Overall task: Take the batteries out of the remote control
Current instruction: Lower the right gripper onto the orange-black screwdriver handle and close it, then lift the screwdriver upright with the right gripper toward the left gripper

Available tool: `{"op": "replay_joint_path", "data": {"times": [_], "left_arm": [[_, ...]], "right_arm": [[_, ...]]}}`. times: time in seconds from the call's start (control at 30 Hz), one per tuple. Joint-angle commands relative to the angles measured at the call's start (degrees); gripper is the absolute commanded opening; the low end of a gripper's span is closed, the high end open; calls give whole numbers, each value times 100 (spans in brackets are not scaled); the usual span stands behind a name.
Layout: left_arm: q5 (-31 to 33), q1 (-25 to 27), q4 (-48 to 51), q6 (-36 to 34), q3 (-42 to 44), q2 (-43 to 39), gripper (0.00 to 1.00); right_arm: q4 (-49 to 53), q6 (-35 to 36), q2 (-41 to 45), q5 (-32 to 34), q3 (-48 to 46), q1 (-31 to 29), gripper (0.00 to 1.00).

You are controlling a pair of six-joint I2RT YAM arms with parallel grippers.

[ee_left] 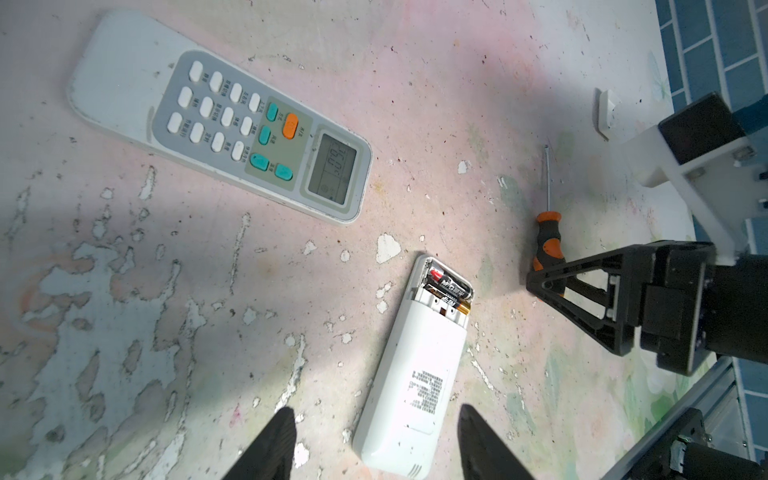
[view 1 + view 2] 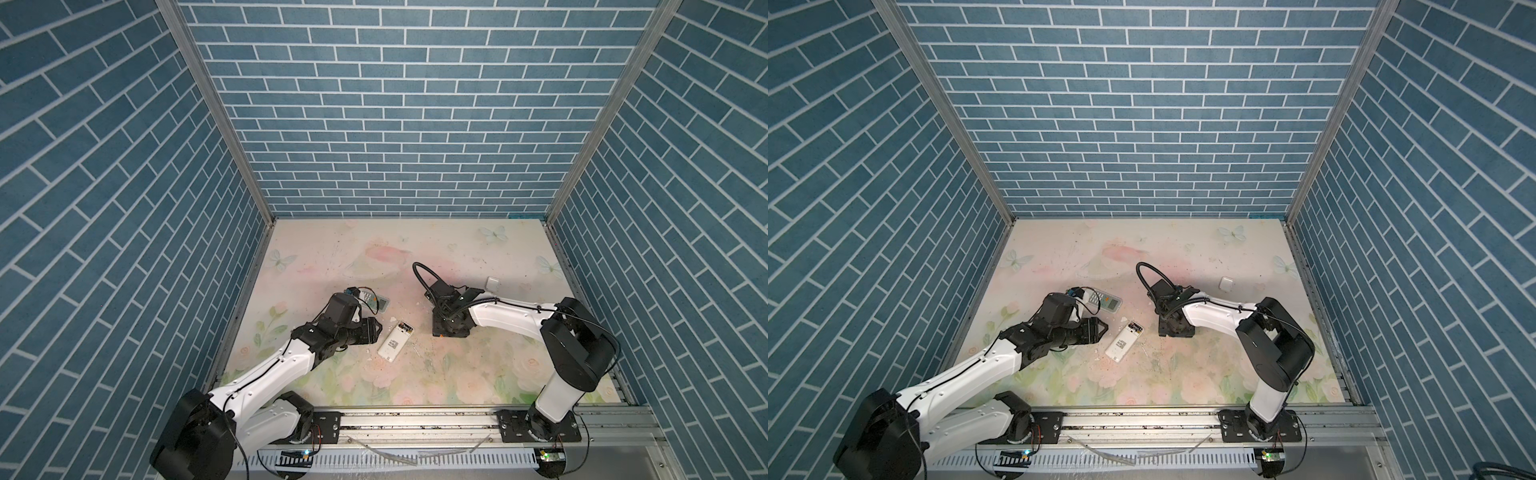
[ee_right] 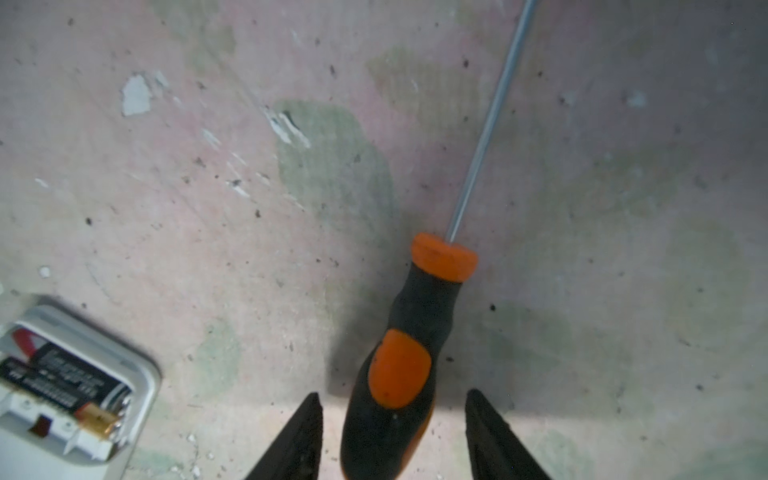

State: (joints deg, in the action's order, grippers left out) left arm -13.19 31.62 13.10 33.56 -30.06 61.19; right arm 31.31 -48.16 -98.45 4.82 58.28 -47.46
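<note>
- Counter (image 2: 457,257): pale floral print, pink and green, surface chipped and speckled; blue brick-pattern walls (image 2: 395,104) on three sides
- White remote (image 2: 396,341) lies face down on the counter, battery bay uncovered at one end
- Batteries (image 1: 451,289): two visible, side by side inside that bay
- Left arm (image 2: 286,357): low, stretched nearly level toward the white remote; left jaws open, one either side of its closed end, no contact seen
- Right arm (image 2: 511,318): elbow raised, wrist bent down near the white remote's open end; right jaws open, straddling the screwdriver (image 3: 415,332) handle, gaps both sides
- Grey-faced remote (image 1: 224,120): face up, just beyond the white remote
</note>
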Motion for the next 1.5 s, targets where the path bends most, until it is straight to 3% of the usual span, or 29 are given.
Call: {"op": "replay_joint_path", "data": {"times": [0.0,0.43,0.6,0.8,1.0,1.2,1.47], "left_arm": [[-51,-27,-66,23,97,-13,64],[-101,-32,-168,42,108,60,64],[-114,-31,-193,68,147,68,64],[-171,-60,-187,347,-12,89,64],[-298,-190,-183,683,-724,337,65],[-684,-233,-1489,1279,-530,529,65],[-1143,-235,-2839,1858,-160,913,62]], "right_arm": [[26,-149,-12,4,-94,52,53],[116,-138,131,88,-330,141,43],[87,33,25,62,-234,151,21],[-27,423,399,-179,-107,143,4],[-420,1158,1113,-813,-173,136,1],[-661,1419,1232,-1518,-103,123,0],[-759,1544,1139,-1689,162,31,0]]}}
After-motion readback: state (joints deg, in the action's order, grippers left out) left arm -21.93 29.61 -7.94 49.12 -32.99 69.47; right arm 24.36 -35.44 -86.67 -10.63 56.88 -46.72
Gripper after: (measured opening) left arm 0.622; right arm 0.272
